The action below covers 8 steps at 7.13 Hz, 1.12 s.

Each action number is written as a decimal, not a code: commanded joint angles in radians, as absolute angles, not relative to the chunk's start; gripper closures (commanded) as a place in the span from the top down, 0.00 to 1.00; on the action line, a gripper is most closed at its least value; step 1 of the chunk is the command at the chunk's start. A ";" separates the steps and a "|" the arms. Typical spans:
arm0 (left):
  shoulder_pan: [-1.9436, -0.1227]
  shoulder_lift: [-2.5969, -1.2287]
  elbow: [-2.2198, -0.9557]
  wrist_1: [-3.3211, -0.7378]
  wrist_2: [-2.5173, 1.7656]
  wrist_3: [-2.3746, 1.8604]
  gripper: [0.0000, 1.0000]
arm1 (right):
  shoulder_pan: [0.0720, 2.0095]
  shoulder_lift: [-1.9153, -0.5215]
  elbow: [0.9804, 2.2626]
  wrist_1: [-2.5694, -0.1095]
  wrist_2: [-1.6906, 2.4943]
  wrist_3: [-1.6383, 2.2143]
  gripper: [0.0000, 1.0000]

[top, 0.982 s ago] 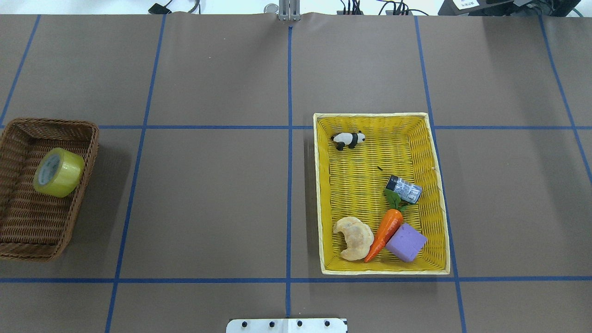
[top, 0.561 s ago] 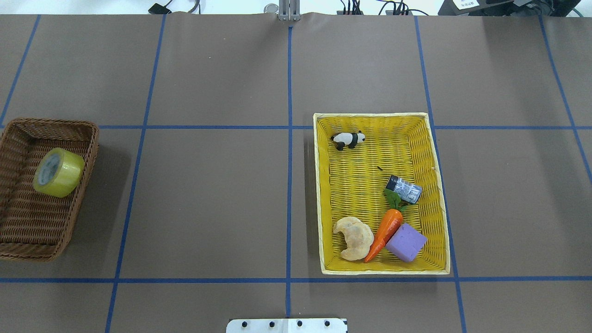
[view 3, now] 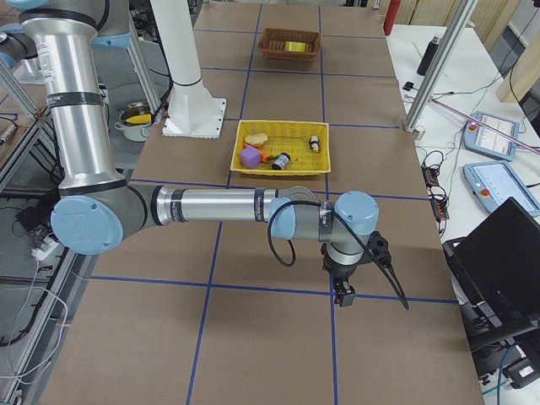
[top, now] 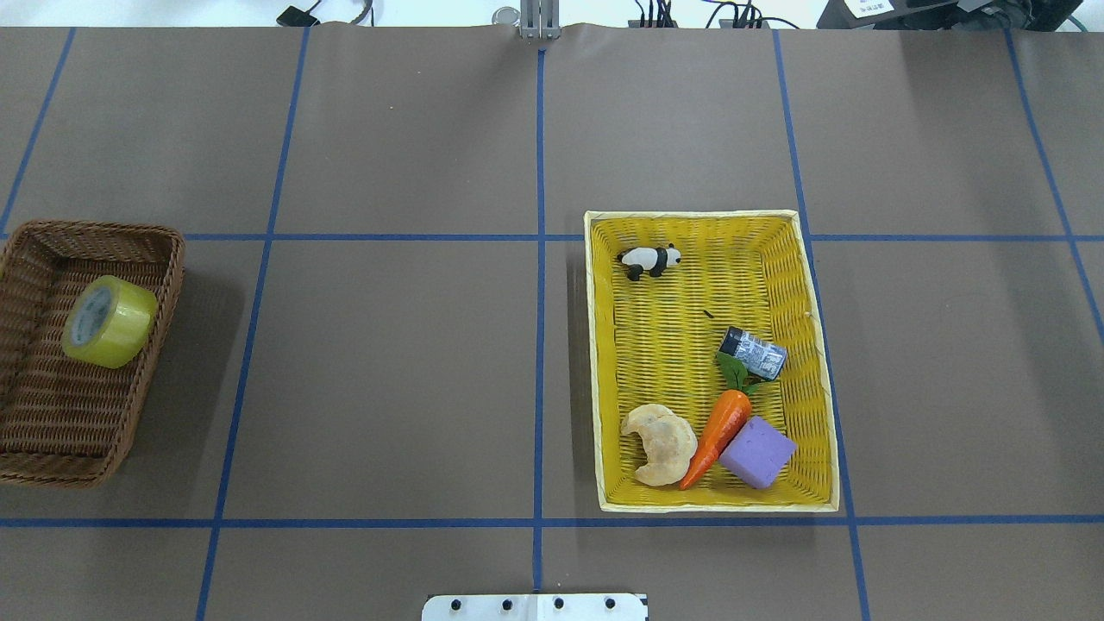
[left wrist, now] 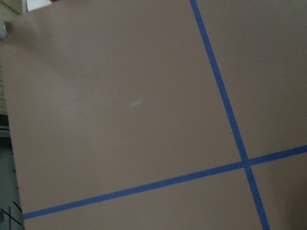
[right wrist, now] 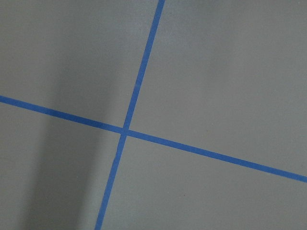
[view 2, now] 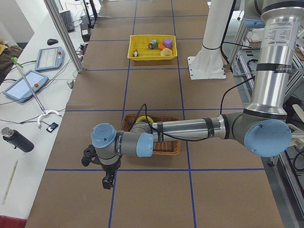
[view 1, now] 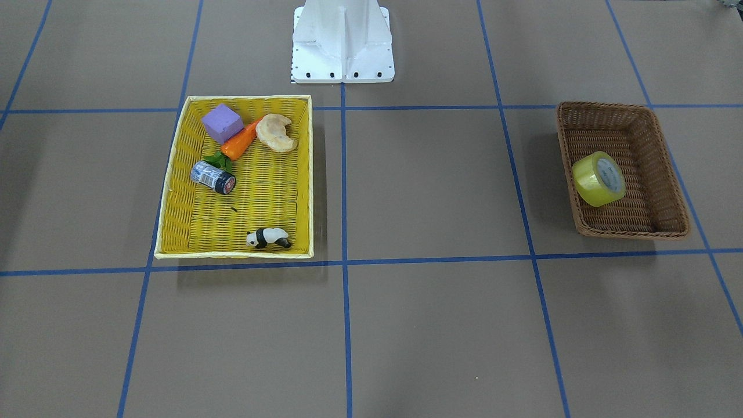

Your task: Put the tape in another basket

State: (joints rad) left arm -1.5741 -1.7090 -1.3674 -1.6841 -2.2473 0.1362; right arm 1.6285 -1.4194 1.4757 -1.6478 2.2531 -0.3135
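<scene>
The left claw (view 2: 108, 182) points down over bare worktop (top: 388, 371), just past the outer end of the dark brown basket (top: 52, 405); it shows only in a side view, so I cannot tell whether it is open or closed. The right claw (view 3: 344, 295) also points down over the worktop, well apart from both baskets, and I cannot tell its state either. Each wrist view shows brown worktop crossed by blue lines. The tape (top: 109, 321) is inside the brown basket, tilted with its white core facing up, against the side wall nearer the worktop's middle. Well apart from it, the yellow basket (top: 664, 345) holds a panda figure (top: 649, 260), a small can (top: 753, 352), a carrot (top: 718, 435), a croissant (top: 660, 444) and a purple block (top: 757, 451)
</scene>
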 commanded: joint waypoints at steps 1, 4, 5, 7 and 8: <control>-1.574 -1.738 -1.371 -1.577 -2.253 0.137 0.99 | 1.631 -1.428 1.474 -1.649 2.249 -0.313 1.00; -1.572 -1.730 -1.370 -1.585 -2.256 0.124 0.99 | 1.631 -1.468 1.474 -1.648 2.250 -0.316 1.00; -1.574 -1.730 -1.393 -1.586 -2.256 0.124 0.99 | 1.635 -1.477 1.477 -1.647 2.252 -0.316 1.00; -1.574 -1.726 -1.425 -1.586 -2.258 0.126 0.99 | 1.649 -1.486 1.474 -1.647 2.247 -0.313 1.00; -1.572 -1.726 -1.428 -1.585 -2.258 0.126 0.99 | 1.661 -1.491 1.476 -1.647 2.252 -0.310 1.00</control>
State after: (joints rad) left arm -1.5735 -1.7270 -1.4199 -1.5857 -2.2575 0.1256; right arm 1.6480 -1.4842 1.4757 -1.6475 2.2488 -0.3134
